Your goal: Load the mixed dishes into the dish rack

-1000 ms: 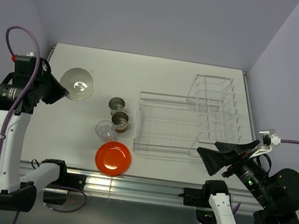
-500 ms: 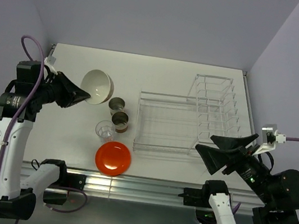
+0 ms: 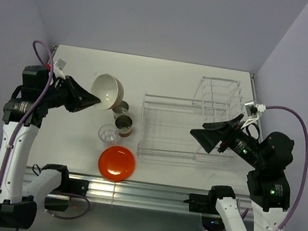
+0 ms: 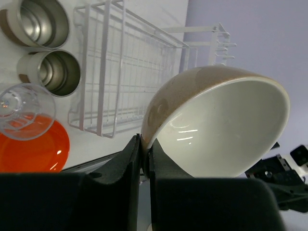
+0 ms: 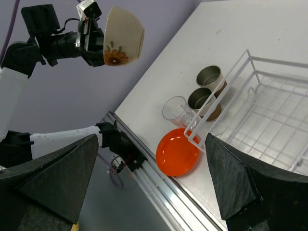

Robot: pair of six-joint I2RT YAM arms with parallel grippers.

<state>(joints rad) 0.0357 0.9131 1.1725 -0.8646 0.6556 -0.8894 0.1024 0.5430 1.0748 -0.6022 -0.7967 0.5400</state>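
My left gripper (image 3: 90, 101) is shut on the rim of the beige bowl (image 3: 106, 90), which hangs tilted on its side in the air just left of the cups. The pinch shows in the left wrist view (image 4: 144, 159), white inside of the bowl (image 4: 226, 125) facing the camera. Two brown cups (image 3: 120, 108) (image 3: 124, 123), the clear glass (image 3: 108, 134) and the orange-red plate (image 3: 116, 163) stand on the table left of the clear dish rack (image 3: 175, 130). My right gripper (image 3: 197, 137) is open and empty above the rack's near right part.
The rack's upright plate slots (image 3: 220, 102) stand at its far right. The right wrist view shows the held bowl (image 5: 124, 36), the rack's corner (image 5: 219, 101) and the table's front rail (image 5: 159, 192). The back wall lies beyond the table.
My left gripper has carried the bowl right toward the cups, tipping it on its side. My right arm has moved left over the rack.
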